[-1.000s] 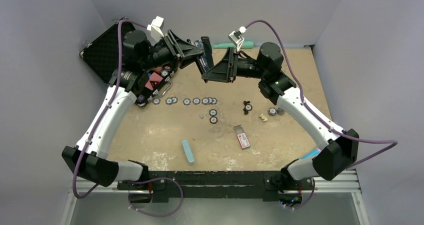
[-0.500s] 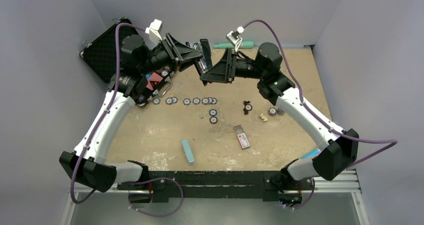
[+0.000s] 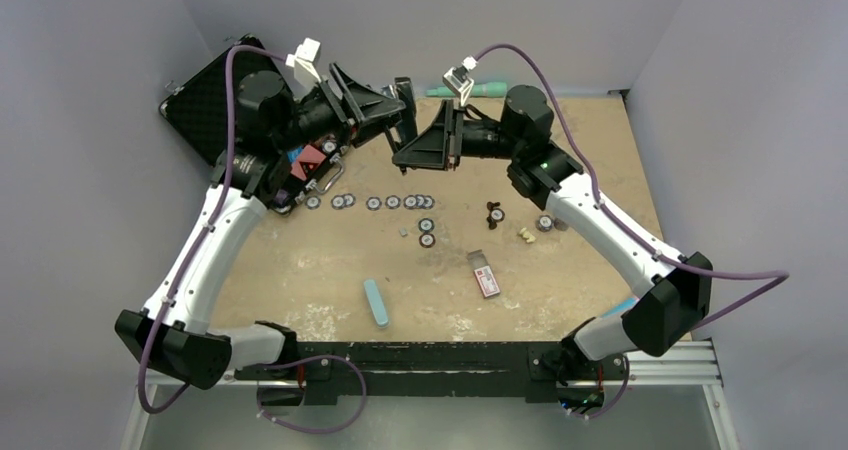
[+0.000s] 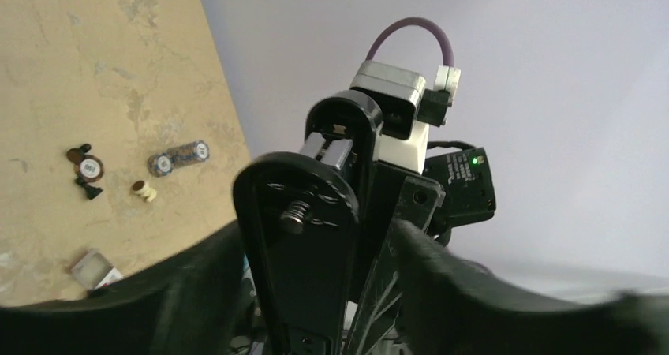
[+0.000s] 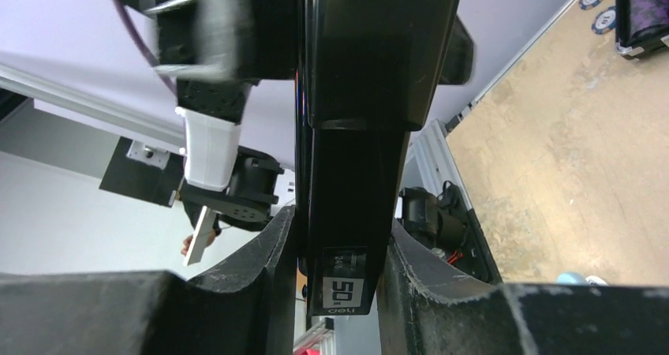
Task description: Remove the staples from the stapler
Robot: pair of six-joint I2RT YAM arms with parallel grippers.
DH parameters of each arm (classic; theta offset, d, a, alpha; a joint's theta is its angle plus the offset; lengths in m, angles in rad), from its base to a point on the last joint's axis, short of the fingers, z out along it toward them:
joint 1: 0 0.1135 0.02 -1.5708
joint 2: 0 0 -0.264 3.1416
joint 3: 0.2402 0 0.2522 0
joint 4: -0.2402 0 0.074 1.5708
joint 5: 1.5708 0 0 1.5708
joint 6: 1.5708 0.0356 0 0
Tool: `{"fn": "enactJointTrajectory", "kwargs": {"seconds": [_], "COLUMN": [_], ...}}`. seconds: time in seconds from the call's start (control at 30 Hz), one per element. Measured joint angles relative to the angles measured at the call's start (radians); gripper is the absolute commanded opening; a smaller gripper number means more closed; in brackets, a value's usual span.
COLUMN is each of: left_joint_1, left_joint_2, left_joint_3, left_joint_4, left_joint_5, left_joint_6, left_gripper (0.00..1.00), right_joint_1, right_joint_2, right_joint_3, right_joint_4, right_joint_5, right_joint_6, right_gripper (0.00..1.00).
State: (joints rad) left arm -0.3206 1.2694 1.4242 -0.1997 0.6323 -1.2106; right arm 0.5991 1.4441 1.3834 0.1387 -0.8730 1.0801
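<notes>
While the stapler hangs above the bench's far edge, the right gripper clamps it narrowly. The left gripper flanks it too; whether it grips, I cannot tell.

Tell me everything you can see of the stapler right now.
The stapler is slim, black and glossy, plastic by its look, with a white label reading 50 at one end. It is held in the air over the far side of the table, the right end effector pressing on its sides. Its other end, showing a small spring and silvery metal, sits inside the left end effector; contact there is unclear.
</notes>
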Motion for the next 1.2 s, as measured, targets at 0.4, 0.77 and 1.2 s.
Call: {"fn": "enactJointTrajectory", "kwargs": {"seconds": [0.4, 0.77, 1.2], "left_joint_1": [0.032, 0.039, 0.039], "left_joint_2": [-0.090, -0.294, -0.431], "left_joint_3": [0.150, 0.013, -0.310], "left_joint_4": [-0.478, -0.905, -0.992], "left_joint_5": [-0.135, -0.482, -0.690], "left_joint_6": [0.267, 0.578, 0.698], "left_gripper": [0.99, 0.98, 0.98], "right_joint_1": [0.011, 0.011, 0.066], "right_joint_2": [-0.014, -0.085, -0.040], "right_joint_3": [-0.023, -0.132, -0.245], "right_joint_4": [-0.227, -0.531, -0.720], "right_joint_5": [0.126, 0.414, 0.737], "right_joint_6": [-0.140, -0.255, -0.241], "right_gripper": [0.00, 0.00, 0.00]}}
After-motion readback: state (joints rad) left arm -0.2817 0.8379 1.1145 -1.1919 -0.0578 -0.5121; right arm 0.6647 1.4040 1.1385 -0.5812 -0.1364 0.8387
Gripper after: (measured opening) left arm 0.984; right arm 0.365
